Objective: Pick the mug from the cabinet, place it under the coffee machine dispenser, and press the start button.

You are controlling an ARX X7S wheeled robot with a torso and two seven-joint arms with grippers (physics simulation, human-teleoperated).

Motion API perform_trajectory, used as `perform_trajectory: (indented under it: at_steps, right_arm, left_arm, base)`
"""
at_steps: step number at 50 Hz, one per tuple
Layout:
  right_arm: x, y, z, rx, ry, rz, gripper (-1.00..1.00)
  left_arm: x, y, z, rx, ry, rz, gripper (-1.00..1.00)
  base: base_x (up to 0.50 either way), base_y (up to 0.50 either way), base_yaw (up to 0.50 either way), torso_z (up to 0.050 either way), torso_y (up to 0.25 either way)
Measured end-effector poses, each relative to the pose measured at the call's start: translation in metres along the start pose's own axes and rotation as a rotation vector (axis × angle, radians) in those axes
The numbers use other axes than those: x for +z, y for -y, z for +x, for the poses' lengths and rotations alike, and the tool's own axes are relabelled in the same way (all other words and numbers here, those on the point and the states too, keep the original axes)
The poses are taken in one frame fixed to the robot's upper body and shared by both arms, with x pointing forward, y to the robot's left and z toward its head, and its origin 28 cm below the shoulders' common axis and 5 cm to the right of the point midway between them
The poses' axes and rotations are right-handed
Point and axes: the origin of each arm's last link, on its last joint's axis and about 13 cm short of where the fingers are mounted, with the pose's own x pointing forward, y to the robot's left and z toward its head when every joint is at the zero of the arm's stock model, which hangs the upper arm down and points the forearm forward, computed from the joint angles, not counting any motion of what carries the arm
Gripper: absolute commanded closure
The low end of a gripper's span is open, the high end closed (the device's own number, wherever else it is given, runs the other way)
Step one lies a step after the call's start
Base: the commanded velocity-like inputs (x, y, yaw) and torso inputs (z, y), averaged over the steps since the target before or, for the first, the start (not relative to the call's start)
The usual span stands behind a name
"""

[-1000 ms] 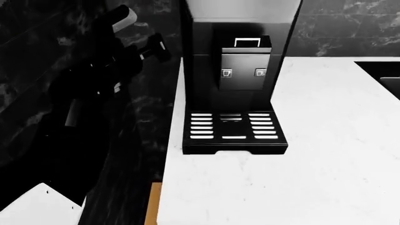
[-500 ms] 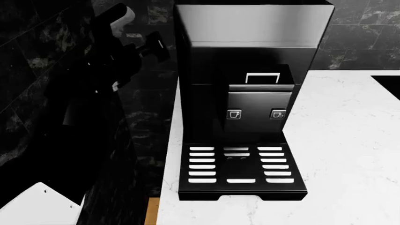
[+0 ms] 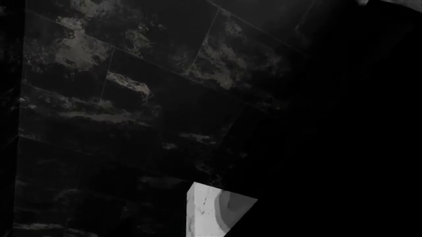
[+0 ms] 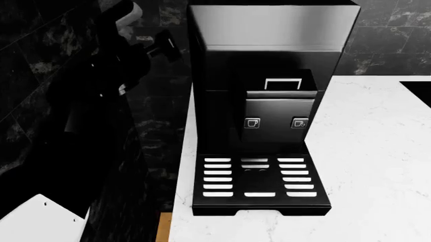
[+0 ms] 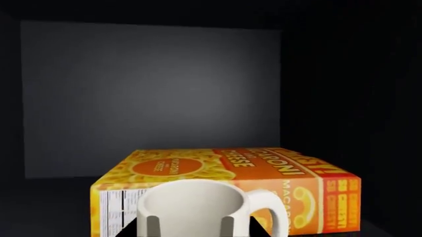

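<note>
Although the right gripper's fingers are mostly out of frame, dark tips (image 5: 135,228) flank the cream mug (image 5: 191,207) inside the cabinet; whether they clamp it I cannot tell. Just behind it lies a macaroni box (image 5: 277,170). Likely light, rigid, slick: grip across the wall, handle clear.

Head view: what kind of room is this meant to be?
Most likely a simulated kitchen. A black coffee machine with a slotted drip tray stands on a white marble counter, and the right wrist view shows a mug beside a macaroni box.
</note>
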Motion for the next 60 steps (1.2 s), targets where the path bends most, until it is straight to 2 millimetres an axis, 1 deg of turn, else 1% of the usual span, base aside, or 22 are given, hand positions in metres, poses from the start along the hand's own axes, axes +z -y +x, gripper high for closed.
perform_trajectory:
  at_steps: [7, 22, 36, 57, 60]
  right_arm:
    - [-0.001, 0.001, 0.001, -0.013, 0.036, 0.04, 1.0]
    - [0.014, 0.007, -0.004, -0.063, 0.177, 0.115, 1.0]
    - [0.016, 0.007, -0.006, -0.044, 0.207, 0.129, 1.0]
    - [0.014, 0.005, -0.007, -0.019, 0.218, 0.119, 1.0]
    - [0.016, 0.006, -0.008, -0.022, 0.226, 0.119, 1.0]
  left_arm:
    - [0.001, 0.0, 0.0, -0.001, 0.001, 0.001, -1.0]
    - [0.002, 0.0, 0.0, -0.001, 0.004, 0.002, -1.0]
    - [0.002, 0.0, -0.001, 0.003, 0.004, 0.001, -1.0]
    - [0.0, -0.002, 0.0, 0.002, -0.001, -0.002, -1.0]
    - [0.0, -0.002, 0.0, 0.001, -0.003, -0.003, -1.0]
  base:
    - [0.0, 0.0, 0.0, 0.0, 0.0]
    - [0.0, 0.0, 0.0, 0.0, 0.0]
    - [0.0, 0.0, 0.0, 0.0, 0.0]
    - [-0.5, 0.0, 0.0, 0.0, 0.0]
    - [0.0, 0.0, 0.0, 0.0, 0.0]
